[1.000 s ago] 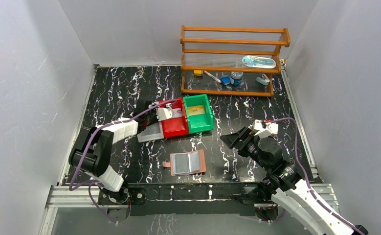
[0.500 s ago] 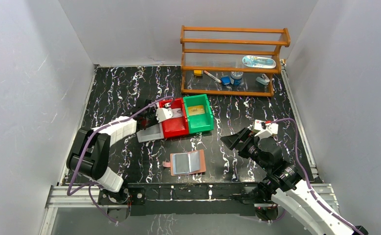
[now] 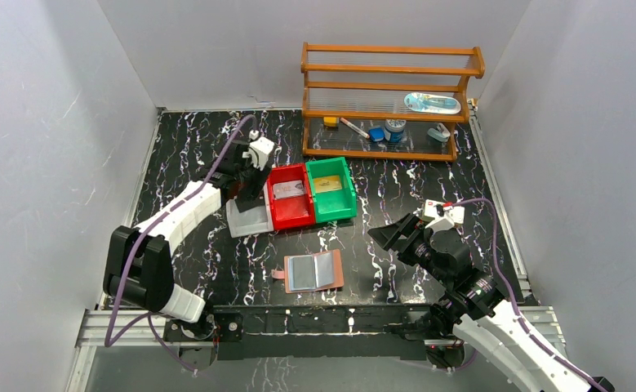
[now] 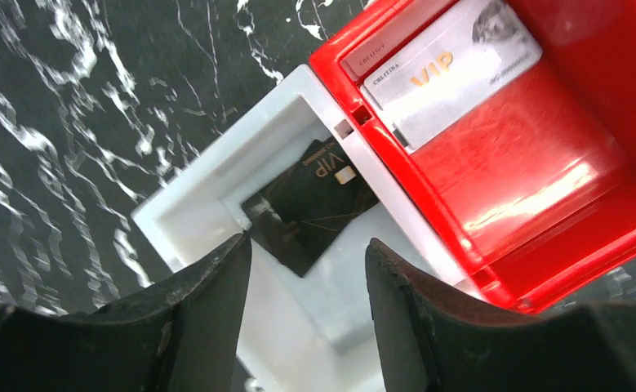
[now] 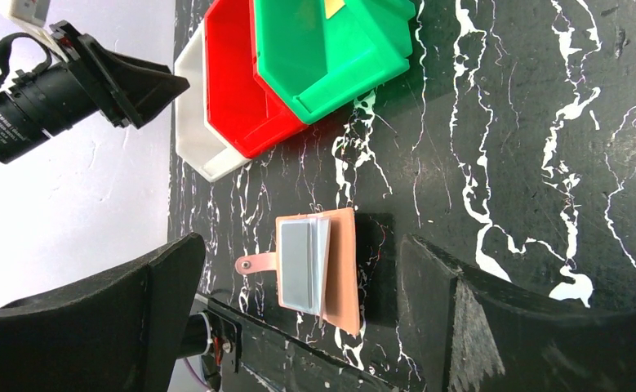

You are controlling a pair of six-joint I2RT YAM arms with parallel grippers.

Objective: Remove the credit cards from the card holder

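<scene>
Card holder (image 3: 314, 271) lies open and flat on the black marbled table (image 3: 192, 147), near the front edge, between the 2 arm bases. Its 2 pale grey-blue pockets face up, and the strap tab points to the left. We cannot tell whether any card sits in the pockets.

Left gripper (image 4: 308, 249): we note it hanging above the white bin (image 4: 188, 208), at the left end of a row of 3 bins. Jaws partly apart, nothing between them, nothing held. Below the gap a black card (image 4: 310, 204) lies flat on the white bin's floor, gold lettering and chip up, 1 corner close to the wall next to the red bin (image 4: 543, 171). In the red bin a silver card (image 4: 445, 69) marked VIP lies at one end, with the edge of a 2nd pale card showing beside it.

Green bin (image 3: 331, 189) touches the red bin on its right side. A yellowish (image 3: 327, 184) card lies in it.

Right gripper (image 5: 302, 245): raised off the table, to the right of the card holder and apart from it. Jaws spread wide, empty. Its wrist view shows the card holder between the 2 fingers, farther off on the table.

Wooden rack (image 3: 388, 98) stands at the back of the table, small items on its lower shelves
</scene>
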